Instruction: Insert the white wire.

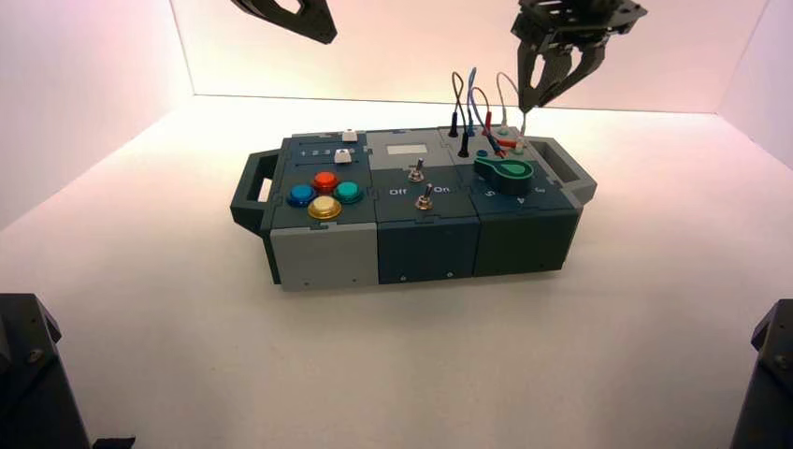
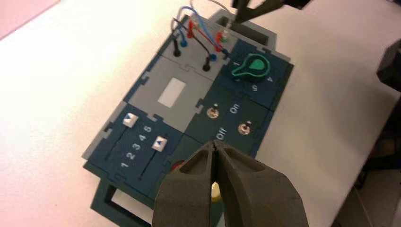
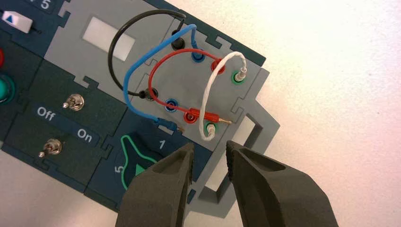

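Bright glare whitens the table (image 3: 331, 94) beyond the right gripper (image 3: 209, 145); nearer the camera than that gripper, faint shade softens the tabletop.

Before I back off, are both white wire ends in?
Both look in: the white wire arches between two green-ringed sockets, a plug standing in each; the right gripper is open beside it.

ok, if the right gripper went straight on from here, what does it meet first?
Probably the white wire's nearer plug, in the green-ringed socket by the grey handle. The right gripper points that way, open; how far off the plug is stays unclear.
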`<state>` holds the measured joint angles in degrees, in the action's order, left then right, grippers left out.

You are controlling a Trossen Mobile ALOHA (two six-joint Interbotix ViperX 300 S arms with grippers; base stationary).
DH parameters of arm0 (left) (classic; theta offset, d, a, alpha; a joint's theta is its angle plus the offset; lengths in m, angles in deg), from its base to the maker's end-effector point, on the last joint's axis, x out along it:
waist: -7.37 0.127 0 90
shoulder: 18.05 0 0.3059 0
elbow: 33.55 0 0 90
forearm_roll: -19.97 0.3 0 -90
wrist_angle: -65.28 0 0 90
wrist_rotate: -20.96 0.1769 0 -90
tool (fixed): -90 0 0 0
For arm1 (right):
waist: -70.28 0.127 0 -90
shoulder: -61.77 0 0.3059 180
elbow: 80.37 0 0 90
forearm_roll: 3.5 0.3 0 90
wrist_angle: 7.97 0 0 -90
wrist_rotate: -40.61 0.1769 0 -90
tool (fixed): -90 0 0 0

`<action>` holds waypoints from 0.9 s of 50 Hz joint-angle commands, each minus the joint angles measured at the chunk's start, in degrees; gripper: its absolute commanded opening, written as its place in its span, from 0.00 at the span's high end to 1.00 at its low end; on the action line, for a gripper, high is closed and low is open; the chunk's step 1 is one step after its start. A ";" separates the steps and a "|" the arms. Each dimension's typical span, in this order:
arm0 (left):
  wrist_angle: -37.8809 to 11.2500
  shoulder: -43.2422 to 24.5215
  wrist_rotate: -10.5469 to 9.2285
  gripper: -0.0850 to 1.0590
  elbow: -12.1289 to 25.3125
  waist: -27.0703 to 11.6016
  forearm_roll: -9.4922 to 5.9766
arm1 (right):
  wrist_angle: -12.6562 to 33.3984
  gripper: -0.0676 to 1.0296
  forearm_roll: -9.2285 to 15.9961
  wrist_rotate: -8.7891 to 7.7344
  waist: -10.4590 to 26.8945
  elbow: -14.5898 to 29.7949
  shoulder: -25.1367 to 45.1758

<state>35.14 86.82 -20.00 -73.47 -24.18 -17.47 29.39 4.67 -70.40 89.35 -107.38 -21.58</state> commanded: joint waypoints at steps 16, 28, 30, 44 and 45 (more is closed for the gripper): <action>3.60 -0.44 0.18 0.95 -0.35 0.70 0.09 | 2.64 0.59 -1.67 -0.09 0.00 0.35 -4.39; 5.01 0.18 0.18 0.95 -1.41 0.88 0.35 | 2.90 0.59 -1.76 -0.09 -0.09 0.09 -6.24; 5.19 0.35 0.18 0.95 -1.76 0.88 0.35 | 2.90 0.59 -1.76 -0.09 -0.09 0.00 -6.33; 5.27 1.32 0.26 0.95 -2.55 0.88 0.35 | 2.81 0.59 -1.67 -0.09 0.00 -0.18 -6.86; 5.27 1.32 0.18 0.95 -2.55 0.88 0.35 | 2.90 0.59 -1.67 -0.09 -0.09 -0.18 -6.77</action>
<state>39.97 87.26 -20.00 -76.63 -23.48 -17.21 32.46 2.91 -70.40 89.35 -108.26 -26.94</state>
